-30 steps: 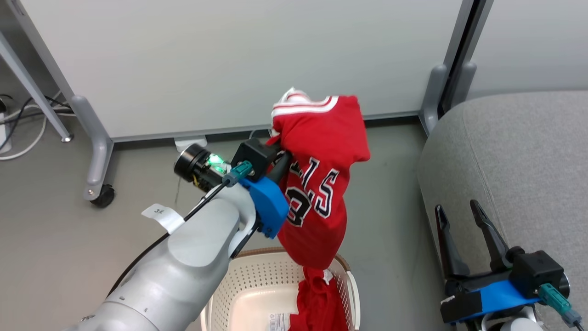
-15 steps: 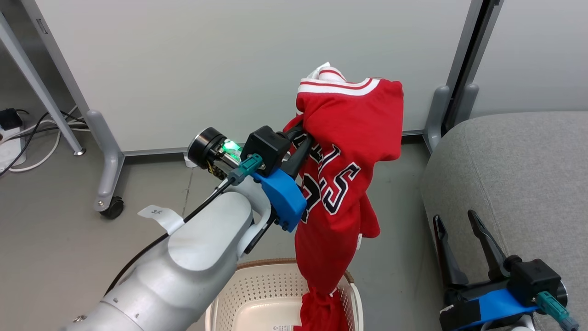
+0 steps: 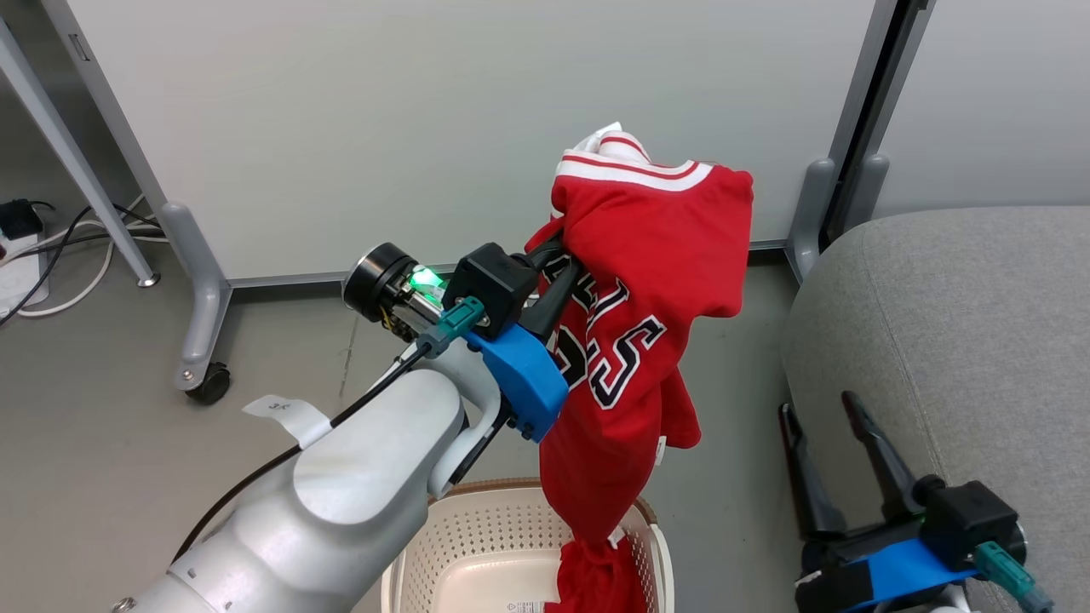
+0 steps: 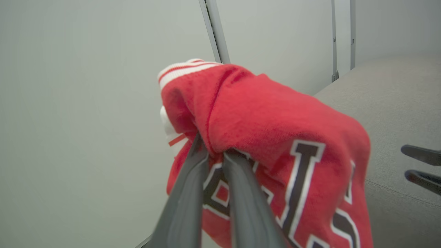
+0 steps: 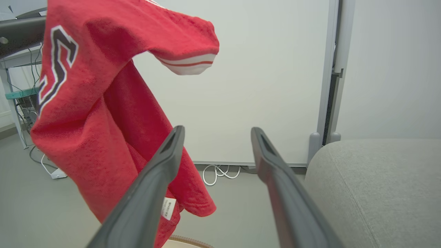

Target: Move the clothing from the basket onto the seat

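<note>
My left gripper (image 3: 564,260) is shut on the clothing, a red jersey (image 3: 651,247) with black-and-white lettering and white-striped trim. It holds it up above the basket (image 3: 477,498), a cream perforated one with a brown rim. The jersey's lower end hangs into the basket, where more red cloth (image 3: 596,583) lies. In the left wrist view the fingers (image 4: 193,182) pinch a fold of the jersey (image 4: 275,117). My right gripper (image 3: 816,407) stands open and empty beside the grey seat (image 3: 962,323), with the jersey (image 5: 93,103) to its left.
A white partition panel (image 3: 426,111) on grey legs with a caster (image 3: 209,383) stands behind the basket. Another grey post (image 3: 813,213) rises at the seat's far corner. Cables (image 3: 51,255) lie on the floor at far left. Grey floor (image 3: 741,409) separates basket and seat.
The head camera has shifted. My left gripper has lifted the jersey higher above the basket and slightly toward the seat. The right gripper stays open.
</note>
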Controlling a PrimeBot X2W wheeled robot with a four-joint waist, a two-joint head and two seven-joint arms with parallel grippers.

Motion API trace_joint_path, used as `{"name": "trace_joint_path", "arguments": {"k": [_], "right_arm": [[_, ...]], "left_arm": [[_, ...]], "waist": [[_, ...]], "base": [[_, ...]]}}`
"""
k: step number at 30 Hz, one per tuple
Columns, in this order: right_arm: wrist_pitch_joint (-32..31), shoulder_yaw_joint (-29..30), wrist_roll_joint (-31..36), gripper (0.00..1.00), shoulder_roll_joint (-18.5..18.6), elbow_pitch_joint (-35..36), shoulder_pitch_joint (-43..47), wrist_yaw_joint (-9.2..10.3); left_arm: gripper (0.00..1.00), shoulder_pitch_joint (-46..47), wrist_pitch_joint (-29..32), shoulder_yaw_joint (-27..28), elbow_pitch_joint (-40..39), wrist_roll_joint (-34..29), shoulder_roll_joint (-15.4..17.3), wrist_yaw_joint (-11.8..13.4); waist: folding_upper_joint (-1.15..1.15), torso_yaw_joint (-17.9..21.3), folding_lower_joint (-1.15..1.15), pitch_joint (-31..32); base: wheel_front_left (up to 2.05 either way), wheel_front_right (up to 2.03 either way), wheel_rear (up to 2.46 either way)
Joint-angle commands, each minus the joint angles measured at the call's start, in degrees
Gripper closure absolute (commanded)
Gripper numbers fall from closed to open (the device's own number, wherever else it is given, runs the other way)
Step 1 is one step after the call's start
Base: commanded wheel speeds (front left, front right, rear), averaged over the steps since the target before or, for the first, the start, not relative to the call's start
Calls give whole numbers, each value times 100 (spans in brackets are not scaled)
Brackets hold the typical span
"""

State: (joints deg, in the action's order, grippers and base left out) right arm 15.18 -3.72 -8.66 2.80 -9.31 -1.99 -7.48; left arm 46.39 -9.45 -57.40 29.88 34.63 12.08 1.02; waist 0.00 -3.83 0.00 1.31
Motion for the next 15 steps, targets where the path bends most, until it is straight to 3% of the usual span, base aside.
{"name": "trace_joint_path", "arguments": {"k": [1,15], "right_arm": [[-4,-38,-12,0,16,25,30,-3],[-4,-1463,-707,0,17,-213,-429,-3]], "left_arm": [[100,-48,7,13,-27,19,18,24],[100,-38,106,-58,-279,42,99,105]], "waist": [[0,0,0,-1],[0,-59,0,-61]], "base": [[0,0,0],[0,0,0]]}}
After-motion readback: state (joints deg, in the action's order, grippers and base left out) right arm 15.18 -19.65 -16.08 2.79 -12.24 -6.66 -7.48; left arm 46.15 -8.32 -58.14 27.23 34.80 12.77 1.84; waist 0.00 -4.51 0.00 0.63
